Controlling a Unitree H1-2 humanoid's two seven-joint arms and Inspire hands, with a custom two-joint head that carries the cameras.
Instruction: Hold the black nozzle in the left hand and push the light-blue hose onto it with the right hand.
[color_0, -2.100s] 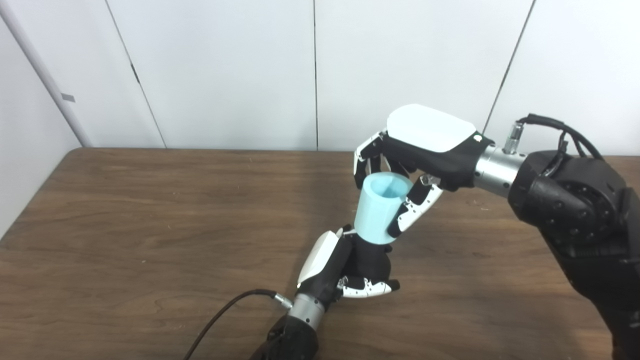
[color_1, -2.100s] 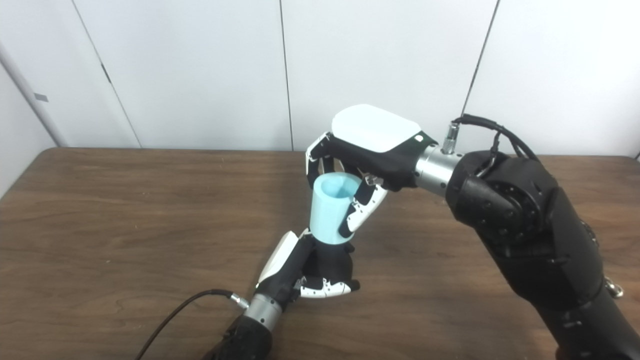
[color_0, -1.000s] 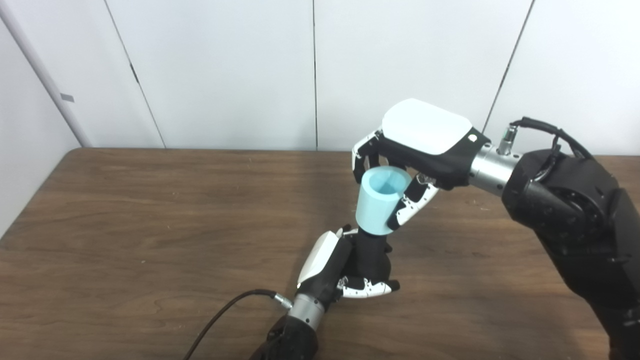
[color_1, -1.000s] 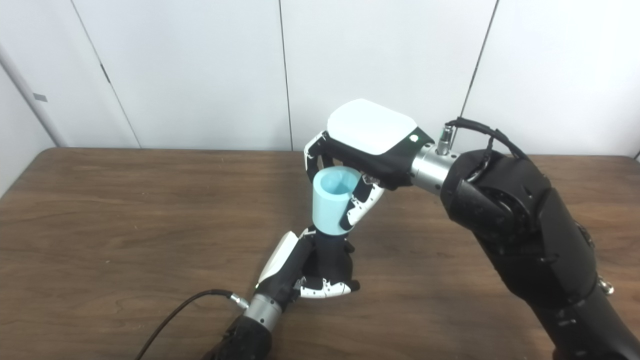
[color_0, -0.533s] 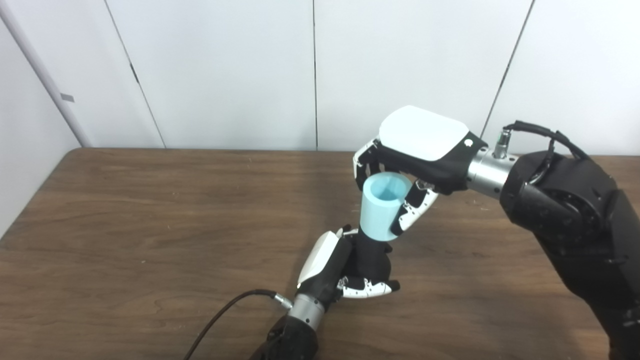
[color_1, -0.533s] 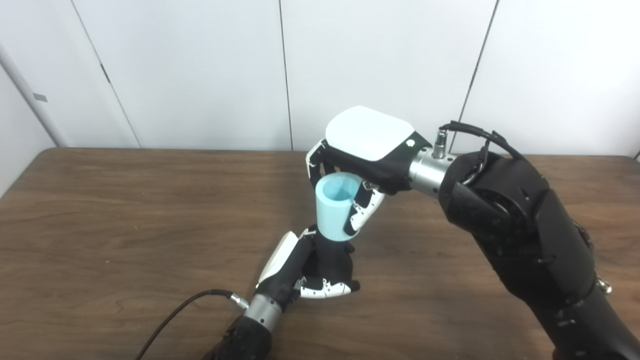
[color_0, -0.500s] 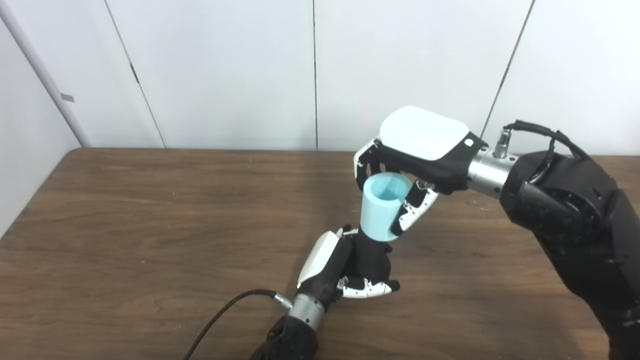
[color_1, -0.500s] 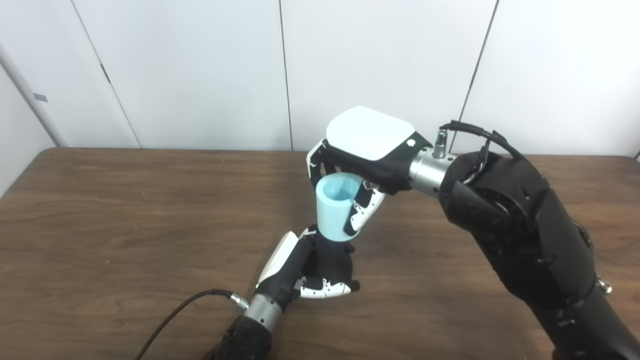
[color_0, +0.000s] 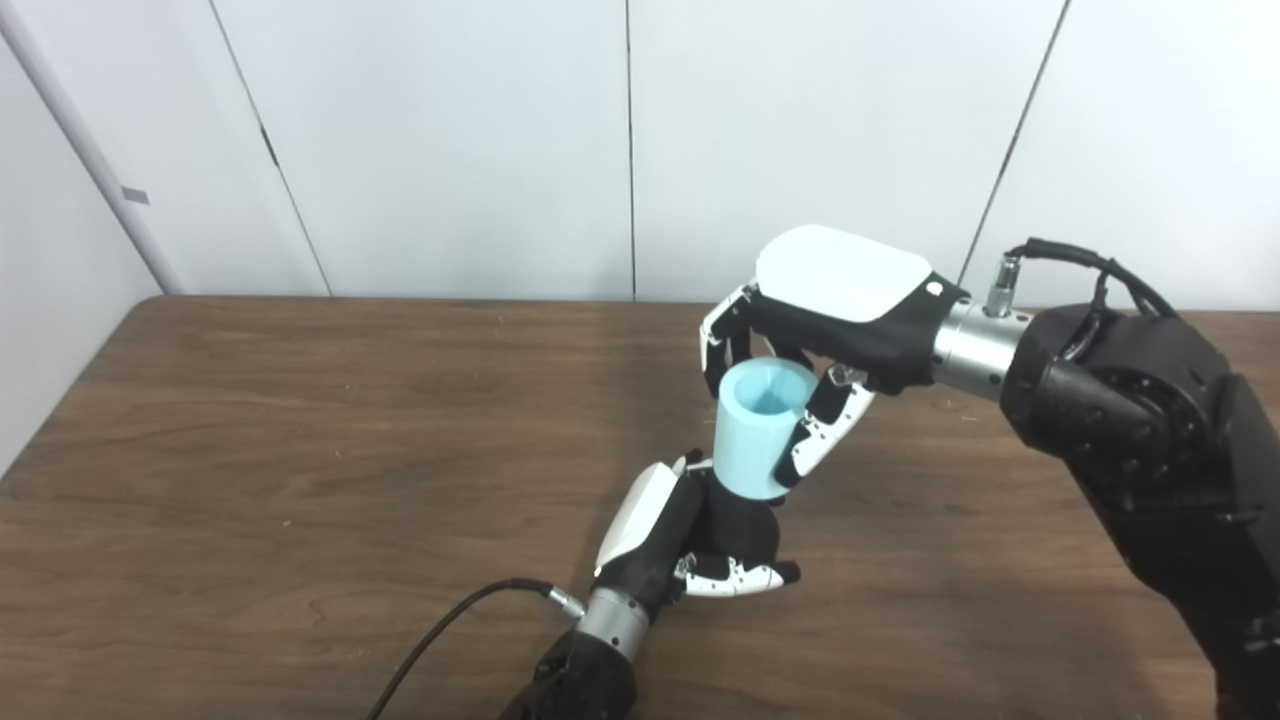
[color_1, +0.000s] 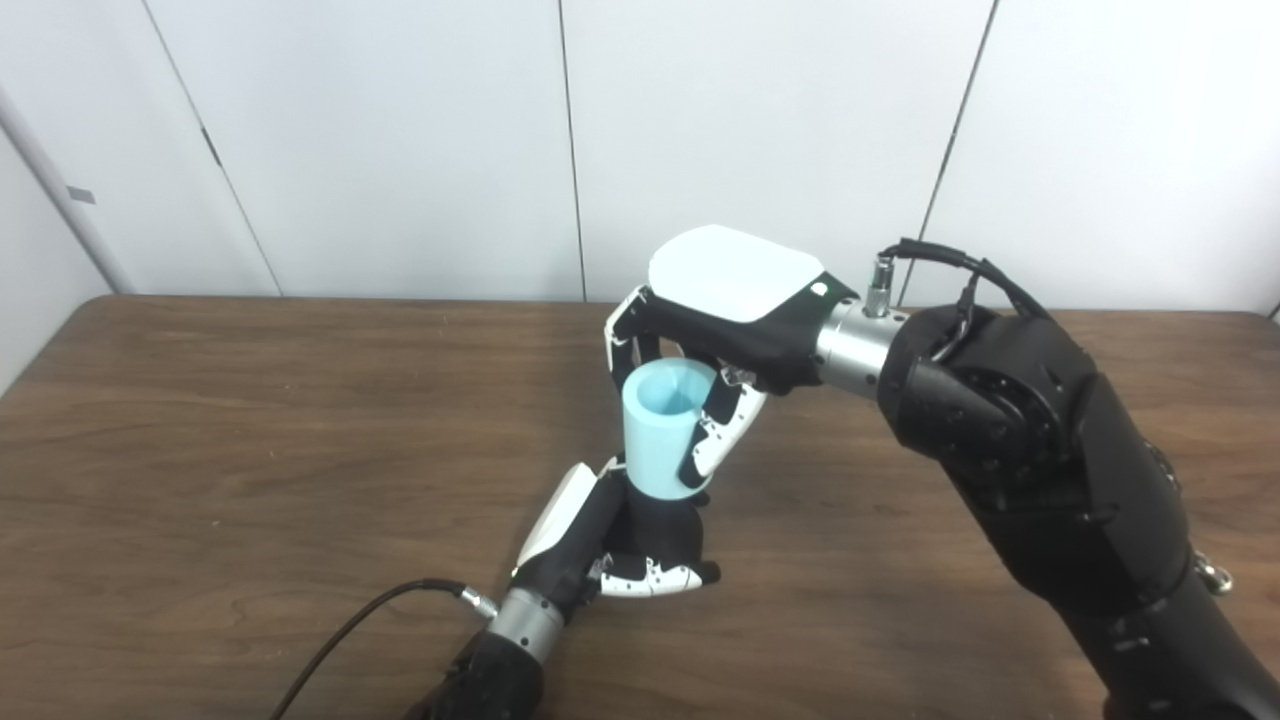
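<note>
Lowered since half a second ago, your light-blue hose (color_0: 756, 428) now sits further down over the black nozzle (color_0: 738, 523), hiding most of its top. Your right hand (color_0: 820, 330) grasps the hose from above; your left hand (color_0: 690, 540), clenched around the nozzle, holds it upright above the worktop (color_0: 250, 450).

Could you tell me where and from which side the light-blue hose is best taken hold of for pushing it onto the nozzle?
Probably by the upper wall of the light-blue hose, from above and the right, as the right hand has it. It stands nearly upright, open end up, and the left hand and black nozzle crowd its lower end.
</note>
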